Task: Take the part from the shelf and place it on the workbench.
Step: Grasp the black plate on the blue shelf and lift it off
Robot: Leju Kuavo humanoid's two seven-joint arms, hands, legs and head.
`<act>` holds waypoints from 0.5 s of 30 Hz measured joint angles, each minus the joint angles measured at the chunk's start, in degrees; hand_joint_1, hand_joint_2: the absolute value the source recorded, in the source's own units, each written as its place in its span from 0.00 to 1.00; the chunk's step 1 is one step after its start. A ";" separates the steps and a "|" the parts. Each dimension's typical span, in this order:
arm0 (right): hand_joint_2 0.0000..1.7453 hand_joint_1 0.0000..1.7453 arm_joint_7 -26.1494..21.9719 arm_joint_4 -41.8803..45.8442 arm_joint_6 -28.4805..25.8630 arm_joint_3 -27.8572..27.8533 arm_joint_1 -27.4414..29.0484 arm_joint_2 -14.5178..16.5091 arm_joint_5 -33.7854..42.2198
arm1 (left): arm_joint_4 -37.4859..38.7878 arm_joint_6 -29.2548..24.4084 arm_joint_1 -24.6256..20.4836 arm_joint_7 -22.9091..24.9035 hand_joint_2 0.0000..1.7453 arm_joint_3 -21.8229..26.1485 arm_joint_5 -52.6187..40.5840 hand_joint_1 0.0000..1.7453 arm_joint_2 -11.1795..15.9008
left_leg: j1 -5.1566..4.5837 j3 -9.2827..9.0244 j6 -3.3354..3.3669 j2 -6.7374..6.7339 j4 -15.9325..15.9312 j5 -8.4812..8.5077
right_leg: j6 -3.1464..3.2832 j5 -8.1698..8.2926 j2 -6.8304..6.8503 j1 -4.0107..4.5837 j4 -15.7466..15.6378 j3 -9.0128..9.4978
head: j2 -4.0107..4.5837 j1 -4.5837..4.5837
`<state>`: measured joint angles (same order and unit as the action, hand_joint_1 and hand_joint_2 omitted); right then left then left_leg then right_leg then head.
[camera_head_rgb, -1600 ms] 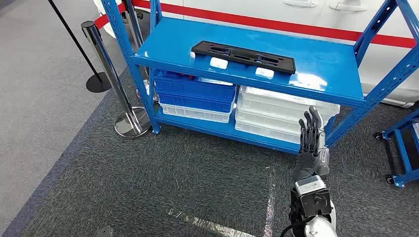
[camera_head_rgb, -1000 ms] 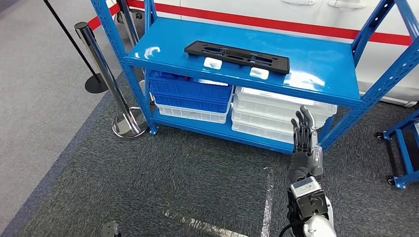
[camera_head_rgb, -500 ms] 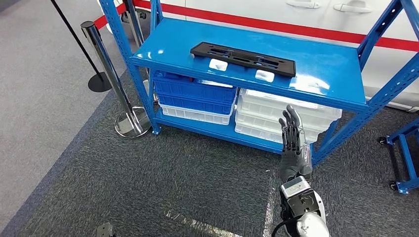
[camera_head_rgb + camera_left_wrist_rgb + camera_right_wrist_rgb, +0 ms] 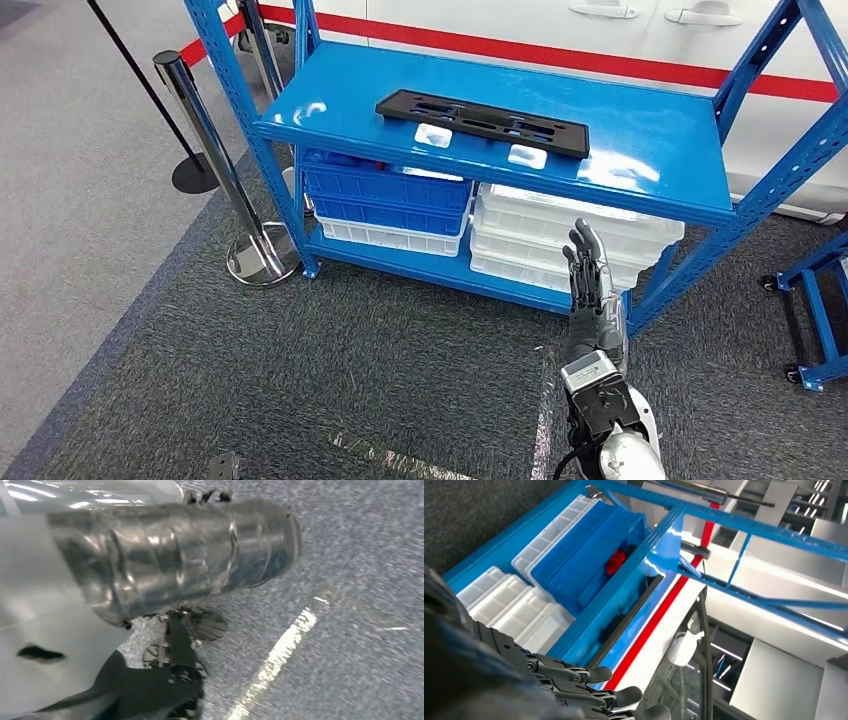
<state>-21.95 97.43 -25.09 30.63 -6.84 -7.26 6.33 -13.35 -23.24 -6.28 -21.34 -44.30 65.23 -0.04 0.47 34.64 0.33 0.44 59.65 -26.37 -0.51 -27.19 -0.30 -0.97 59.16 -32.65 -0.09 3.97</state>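
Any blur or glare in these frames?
Head view: sharp, with white glare patches on the blue shelf top beside the black part. Left wrist view: heavy motion blur, carpet smeared. Right wrist view: mostly crisp; the hand close to the lens is dark and soft.

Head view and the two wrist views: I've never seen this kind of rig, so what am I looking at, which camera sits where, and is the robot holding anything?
This is a two-legged humanoid robot with two silver arms, each ending in a many-fingered hand. The wide picture comes from a camera high on its body, looking forward and down. In it the right hand is raised, fingers straight and apart, holding nothing. Ahead stands a blue shelf. On its top board lies the black part, a long flat piece, untouched. Below are blue bins and white bins. A metal barrier post stands to the left, on grey carpet.

The other two pictures come from cameras at the wrists and are turned. The right wrist view looks past its own fingers at the shelf. The left wrist view looks down at the carpet and is blurred; I cannot tell that hand's state.
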 joint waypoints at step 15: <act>0.00 0.00 0.55 -0.63 -0.88 0.56 -0.18 0.02 0.13 | 0.00 0.05 0.24 -0.30 0.00 -0.52 0.15 0.00 -0.26 | -0.56 -1.58 1.93 0.13 -0.84 -0.98 | -0.09 1.50 0.09 0.62 0.56 -1.79 | 0.00 -0.39</act>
<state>-21.40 96.80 -25.97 31.19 -7.02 -7.24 6.46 -13.35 -23.19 -6.04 -21.64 -44.82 65.38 -0.31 -0.08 33.06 2.26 0.57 58.81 -27.35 -0.60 -25.69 -0.21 -0.35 59.72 -34.45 -0.09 3.58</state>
